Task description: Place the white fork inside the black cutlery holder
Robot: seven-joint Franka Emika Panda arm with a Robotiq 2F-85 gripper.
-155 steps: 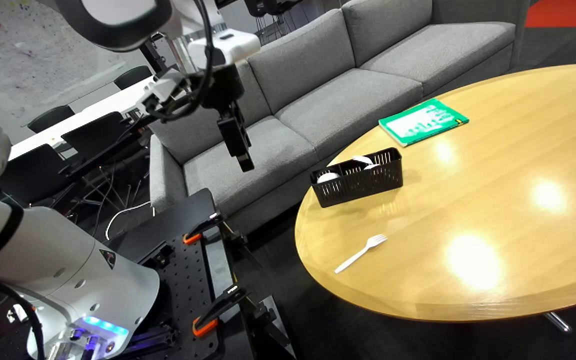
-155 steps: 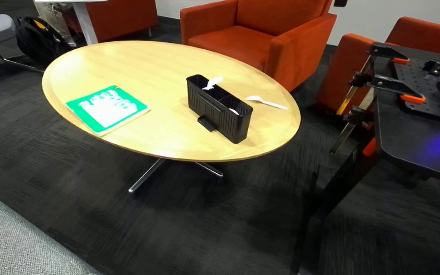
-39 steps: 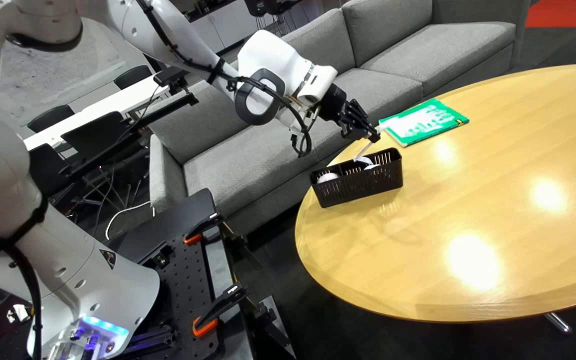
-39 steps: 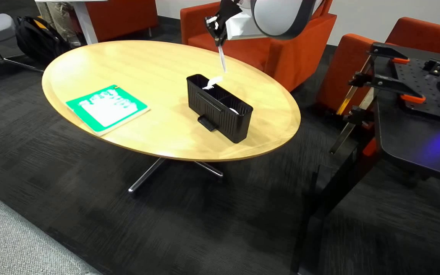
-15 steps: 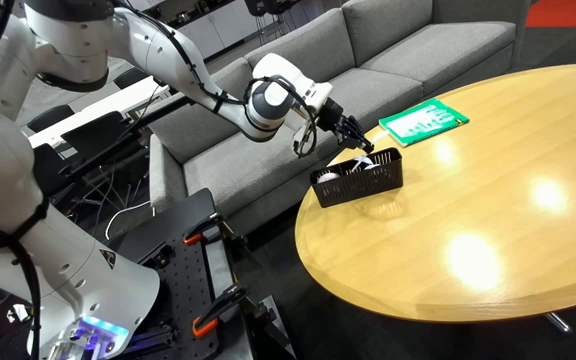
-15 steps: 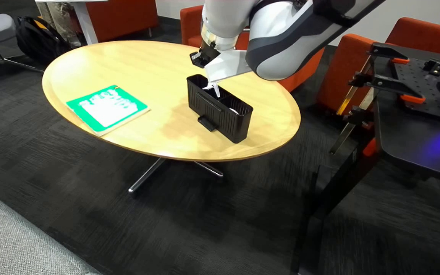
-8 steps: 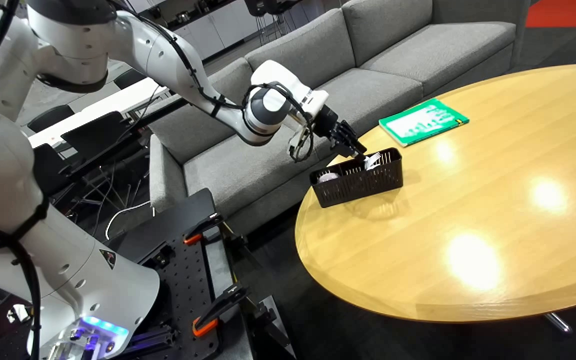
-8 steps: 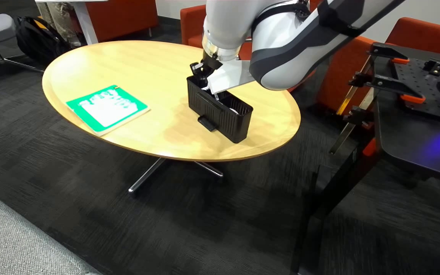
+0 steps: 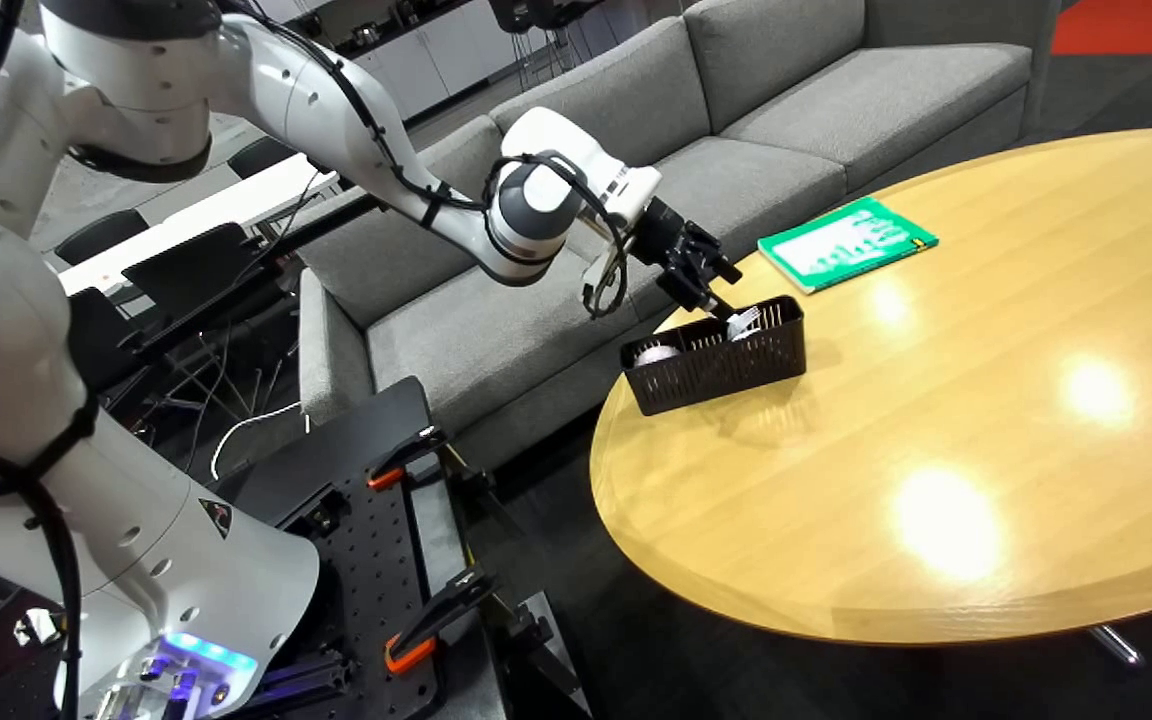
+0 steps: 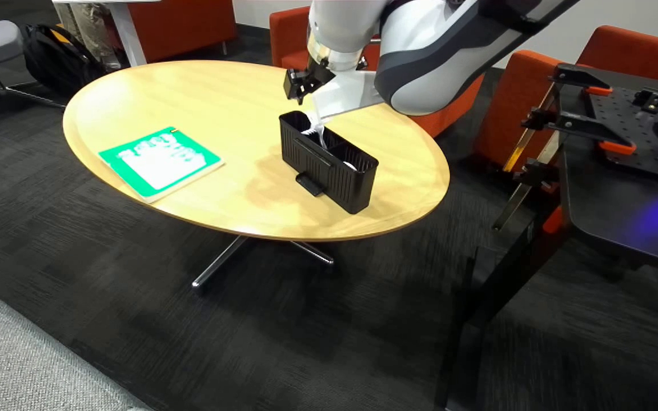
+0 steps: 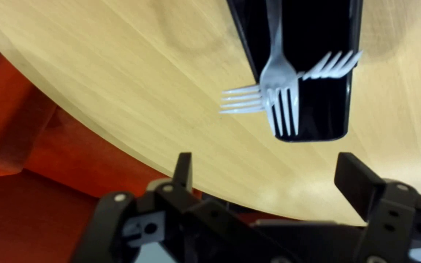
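The black cutlery holder (image 9: 721, 368) stands on the oval wooden table; it shows in both exterior views (image 10: 329, 171) and partly in the wrist view (image 11: 327, 106). The white fork (image 11: 278, 73) lies in the holder, its handle running down inside and its tines over the end rim. It is partly hidden in an exterior view (image 10: 321, 136). Two more white fork heads cross under or beside it, one to the left (image 11: 241, 99) and one to the right (image 11: 333, 67). My gripper (image 11: 263, 160) is open and empty, just above the holder (image 9: 726, 292), its fingers wide apart.
A green-and-white book (image 9: 846, 245) lies on the wooden table (image 9: 836, 480) beyond the holder. A grey sofa (image 9: 676, 220) stands behind the table and an orange armchair (image 10: 289, 40) on another side. A black robot bench with clamps (image 9: 441, 610) stands apart from the table.
The fork was on the table, then carried in the gripper to the holder. Over the last half second the gripper opened, let the fork go and rose slightly.
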